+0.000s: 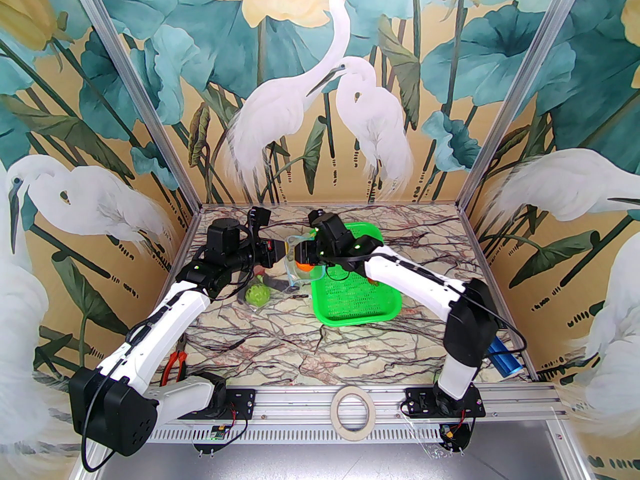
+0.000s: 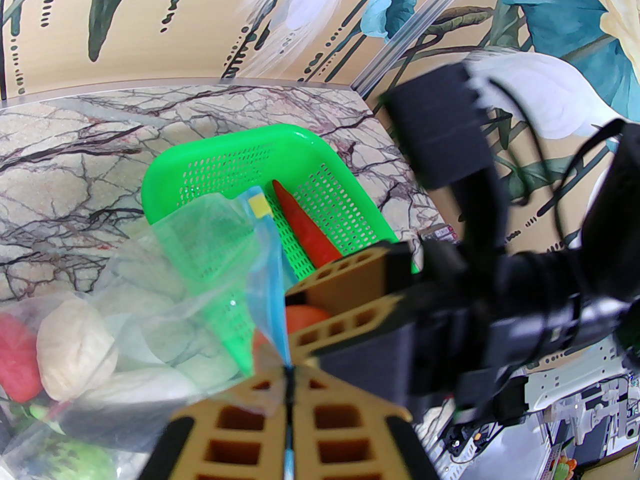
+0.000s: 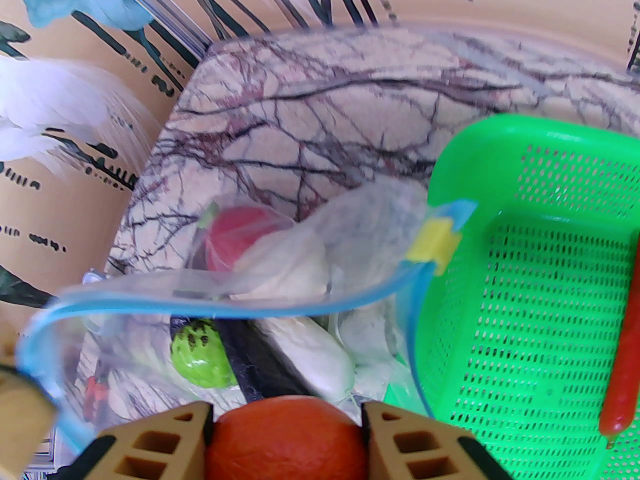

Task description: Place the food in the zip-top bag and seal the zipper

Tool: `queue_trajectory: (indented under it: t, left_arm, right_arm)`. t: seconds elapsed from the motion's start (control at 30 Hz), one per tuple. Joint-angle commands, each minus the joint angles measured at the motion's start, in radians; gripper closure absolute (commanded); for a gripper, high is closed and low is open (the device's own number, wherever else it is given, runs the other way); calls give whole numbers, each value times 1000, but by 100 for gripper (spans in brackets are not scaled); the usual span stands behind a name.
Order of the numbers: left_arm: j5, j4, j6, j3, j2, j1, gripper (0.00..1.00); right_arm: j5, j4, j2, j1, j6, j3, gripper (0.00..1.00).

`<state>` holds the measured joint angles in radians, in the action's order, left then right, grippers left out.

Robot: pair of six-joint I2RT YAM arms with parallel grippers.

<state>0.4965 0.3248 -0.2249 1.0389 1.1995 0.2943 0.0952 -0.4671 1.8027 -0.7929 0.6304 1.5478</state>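
So that the orange (image 3: 285,443) clamped in the right gripper (image 3: 286,412) at 6 o'clock can enter, the zip-top bag (image 3: 350,218) is pinched open by the closed left gripper (image 2: 288,388).

The worktop (image 1: 300,338) was cream marble, veined in black and dull red. The basket (image 3: 525,133) was bright green, pierced with rows of small holes. The zip-top bag (image 3: 370,218) was clear, its zipper (image 3: 280,313) light blue with a yellow slider (image 3: 434,240). The orange (image 3: 285,438) was deep orange, the chili (image 3: 622,368) and tomato (image 3: 235,230) red, the gourd (image 3: 310,353) white, and the eggplant (image 3: 250,368) near black. The walls (image 1: 100,118) bore white egrets and teal leaves on tan.
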Motion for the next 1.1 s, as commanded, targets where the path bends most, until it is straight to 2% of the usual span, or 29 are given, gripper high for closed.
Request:
queue_trajectory:
  t: [0.0,0.23,0.5,0.8,0.93,1.07]
  left_arm:
    - [5,-1,-6,29,-8,-8,91]
    - [7,-8,-5,23,-11,-9,91]
    - [8,-4,-3,27,-14,-8,91]
    - [4,0,0,27,-28,-8,91]
    - [4,6,4,26,-31,-9,91]
    - [-3,6,5,21,-34,-10,91]
  right_arm:
    - [16,13,12,-6,23,39,54]
    - [0,-4,5,-6,11,44,38]
    - [-60,-52,-52,-4,-22,44,35]
    - [-327,-274,-156,29,-102,4,35]
    - [-424,-409,-134,69,-94,-12,35]
    - [-482,-492,-48,115,-87,-6,35]
